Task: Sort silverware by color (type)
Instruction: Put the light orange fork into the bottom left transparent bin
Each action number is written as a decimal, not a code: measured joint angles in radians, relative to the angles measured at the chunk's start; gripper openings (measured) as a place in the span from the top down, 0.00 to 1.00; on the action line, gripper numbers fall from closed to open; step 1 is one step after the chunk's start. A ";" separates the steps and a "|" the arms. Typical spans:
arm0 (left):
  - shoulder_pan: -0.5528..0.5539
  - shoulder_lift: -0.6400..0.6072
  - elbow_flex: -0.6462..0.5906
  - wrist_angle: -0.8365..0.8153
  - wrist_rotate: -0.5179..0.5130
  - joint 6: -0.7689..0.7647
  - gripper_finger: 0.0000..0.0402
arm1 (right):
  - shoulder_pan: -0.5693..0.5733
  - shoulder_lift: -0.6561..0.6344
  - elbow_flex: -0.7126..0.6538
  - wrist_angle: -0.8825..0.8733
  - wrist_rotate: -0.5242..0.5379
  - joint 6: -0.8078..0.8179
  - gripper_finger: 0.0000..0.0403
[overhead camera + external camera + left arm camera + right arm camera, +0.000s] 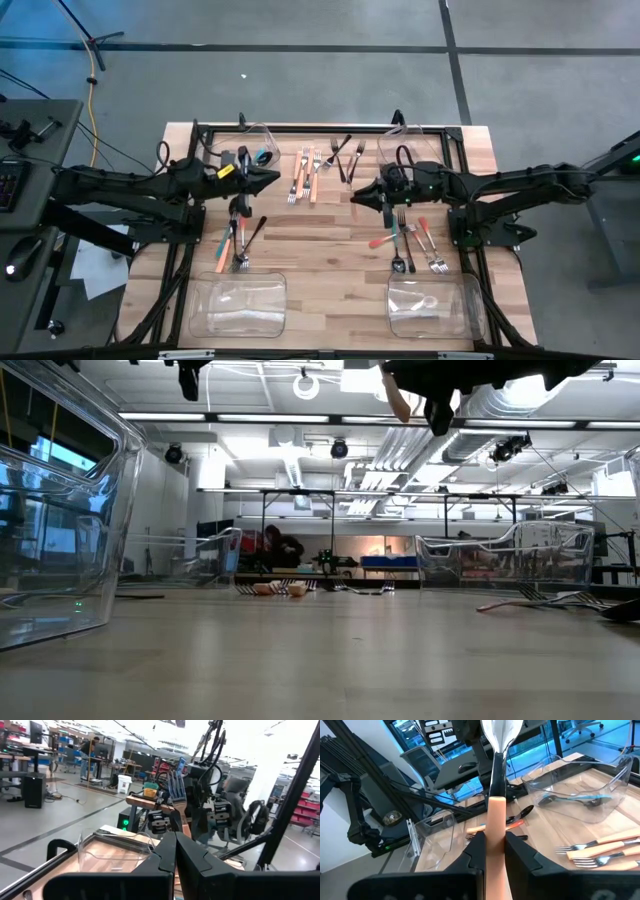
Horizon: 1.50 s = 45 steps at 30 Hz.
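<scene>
High view: right pincer raised over worktop centre, clamped on orange-handled fork. Left pincer clenched, holding nothing. Remaining silverware lies scattered on worktop.

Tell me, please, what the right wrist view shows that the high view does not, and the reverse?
Only the right wrist view shows clearly that the right hand is shut on an orange-handled fork, head pointing away. Only the high view shows the whole table and two near bins. Both show the orange-handled forks and the far bin holding a teal piece.
</scene>
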 joint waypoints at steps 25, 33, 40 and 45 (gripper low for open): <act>-0.002 0.141 0.096 0.002 0.027 -0.062 0.82 | 0.005 0.256 0.239 -0.003 -0.060 -0.112 0.93; -0.002 0.283 0.197 0.006 0.095 -0.080 0.53 | -0.017 0.328 0.329 -0.031 -0.093 -0.156 0.93; 0.002 0.368 0.253 0.036 0.136 -0.070 0.44 | -0.033 0.329 0.332 -0.023 -0.108 -0.158 0.93; 0.005 0.446 0.266 0.071 0.134 -0.005 0.43 | -0.033 0.329 0.332 -0.023 -0.111 -0.162 0.93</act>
